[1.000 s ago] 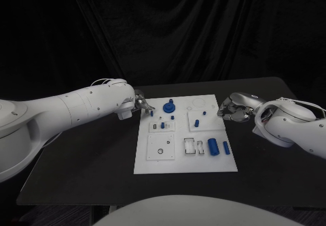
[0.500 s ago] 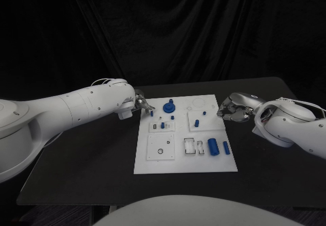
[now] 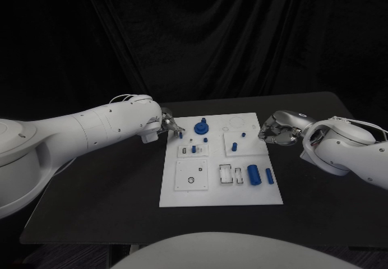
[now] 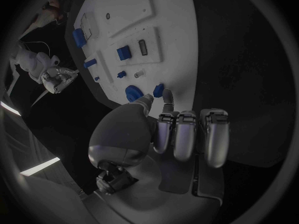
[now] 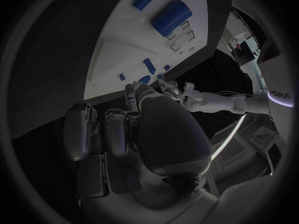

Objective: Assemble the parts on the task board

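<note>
The white task board (image 3: 182, 193) lies in the middle of the black table. On it sit a round blue part (image 3: 201, 126), a small blue peg (image 3: 234, 147), a thick blue cylinder (image 3: 253, 174) and a thin blue bar (image 3: 268, 177). My left hand (image 3: 167, 125) hovers at the board's far left corner; its thumb and a finger are around, but not yet gripping, a small blue part (image 4: 159, 89) standing near the board's edge (image 4: 181, 45), beside the round blue part (image 4: 132, 93). My right hand (image 3: 275, 130) stays at the board's right edge, fingers curled in with nothing seen in them.
Black table (image 3: 97, 202) surrounds the board on every side. White inset plates (image 3: 192, 175) and open slots (image 3: 231, 173) mark the board's near half. My right hand (image 4: 57, 79) also appears in the left wrist view, beyond the board.
</note>
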`<state>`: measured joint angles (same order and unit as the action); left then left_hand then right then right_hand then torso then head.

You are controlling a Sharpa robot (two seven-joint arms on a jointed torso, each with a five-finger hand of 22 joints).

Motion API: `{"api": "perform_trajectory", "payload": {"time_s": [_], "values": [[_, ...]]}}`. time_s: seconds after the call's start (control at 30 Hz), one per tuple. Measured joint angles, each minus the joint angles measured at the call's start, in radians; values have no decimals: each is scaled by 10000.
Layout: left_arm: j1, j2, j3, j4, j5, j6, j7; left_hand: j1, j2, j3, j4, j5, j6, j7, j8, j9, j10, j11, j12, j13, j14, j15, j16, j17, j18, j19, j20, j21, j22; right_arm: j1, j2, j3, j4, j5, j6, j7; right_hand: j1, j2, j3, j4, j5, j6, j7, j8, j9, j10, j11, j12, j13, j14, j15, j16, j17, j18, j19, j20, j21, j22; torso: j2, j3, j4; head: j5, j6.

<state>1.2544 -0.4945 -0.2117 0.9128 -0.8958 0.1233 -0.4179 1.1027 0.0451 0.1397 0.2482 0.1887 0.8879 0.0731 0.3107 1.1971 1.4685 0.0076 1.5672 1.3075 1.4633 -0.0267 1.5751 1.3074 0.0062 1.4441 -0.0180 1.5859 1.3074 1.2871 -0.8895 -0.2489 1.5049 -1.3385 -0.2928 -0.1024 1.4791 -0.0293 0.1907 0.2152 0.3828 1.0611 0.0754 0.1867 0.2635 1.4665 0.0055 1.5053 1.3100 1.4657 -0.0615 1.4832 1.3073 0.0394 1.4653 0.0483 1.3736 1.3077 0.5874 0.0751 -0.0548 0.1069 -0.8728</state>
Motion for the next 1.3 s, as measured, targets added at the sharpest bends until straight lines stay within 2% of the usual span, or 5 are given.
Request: {"api": "perform_trajectory", "payload": {"time_s": [0.3, 0.87, 0.97, 1.1, 1.3], "values": [[-35, 13, 0, -13, 0, 41, 4, 0, 0, 0, 0, 0, 0, 0, 0, -17, -36, 36, 0, 0, 0, 0, 0, 0, 0, -73, 1, 18, 0, -2, -2, 0, 1, 0, 0, 5, 0, 0, 0, 0, 0, 0, 0, 0, 0, 0, 0, 8, -1, 0, 0, 0, 0, 0, 0, 0, 0, -1, 6, -2, 1, -10, 0], [-41, 35, 1, -6, -1, 65, 62, 121, 63, -27, -27, 283, 26, 25, -127, -68, -36, 35, 0, 0, 37, 37, 0, 0, 0, -182, 37, 38, 0, -4, 9, 0, -4, 0, 7, 8, 0, 0, 0, 0, 0, 0, 0, 0, -1, 0, 0, 19, 0, 0, 0, 0, 0, 0, 0, 0, 0, -2, 6, 4, -3, -1, 0], [-42, 36, 1, -4, -1, 65, 79, 185, 80, 20, -74, 439, 26, 25, -195, -82, -36, 35, 0, 0, 37, 37, 0, 0, 0, -192, 47, 38, 0, -5, 8, 0, -7, 0, 10, 8, 0, 0, 0, 0, 0, 0, 0, 0, -2, 0, 0, 20, 1, 0, 0, 0, 0, 0, 0, 0, 0, -2, 6, 4, -3, -8, 0], [-43, 36, 1, -4, -1, 65, 112, 291, 53, 72, -125, 831, 61, -12, -283, -99, -36, 35, 0, 0, 37, 37, 0, 0, 0, -253, 38, 38, 0, -6, 9, 0, -9, 0, 14, 8, 0, 0, 28, -28, 0, 0, 0, 0, 14, 0, 0, -29, 9, 0, 0, -41, 0, 0, 0, 0, 0, -2, 3, 4, -3, -5, 0], [-44, 37, 1, -4, -1, 70, 145, 381, 66, 138, -223, 1070, 58, -14, -350, -99, -36, 35, 0, 0, 37, 37, 0, 0, -1, -362, 71, 76, 0, -9, 12, 0, -11, 0, 22, 8, 0, 0, 28, -28, -1, 0, 0, 0, 14, 0, 0, -36, 8, 0, 0, -41, 0, 0, 0, 0, 0, -3, 1, 4, -3, 17, 0]]}}
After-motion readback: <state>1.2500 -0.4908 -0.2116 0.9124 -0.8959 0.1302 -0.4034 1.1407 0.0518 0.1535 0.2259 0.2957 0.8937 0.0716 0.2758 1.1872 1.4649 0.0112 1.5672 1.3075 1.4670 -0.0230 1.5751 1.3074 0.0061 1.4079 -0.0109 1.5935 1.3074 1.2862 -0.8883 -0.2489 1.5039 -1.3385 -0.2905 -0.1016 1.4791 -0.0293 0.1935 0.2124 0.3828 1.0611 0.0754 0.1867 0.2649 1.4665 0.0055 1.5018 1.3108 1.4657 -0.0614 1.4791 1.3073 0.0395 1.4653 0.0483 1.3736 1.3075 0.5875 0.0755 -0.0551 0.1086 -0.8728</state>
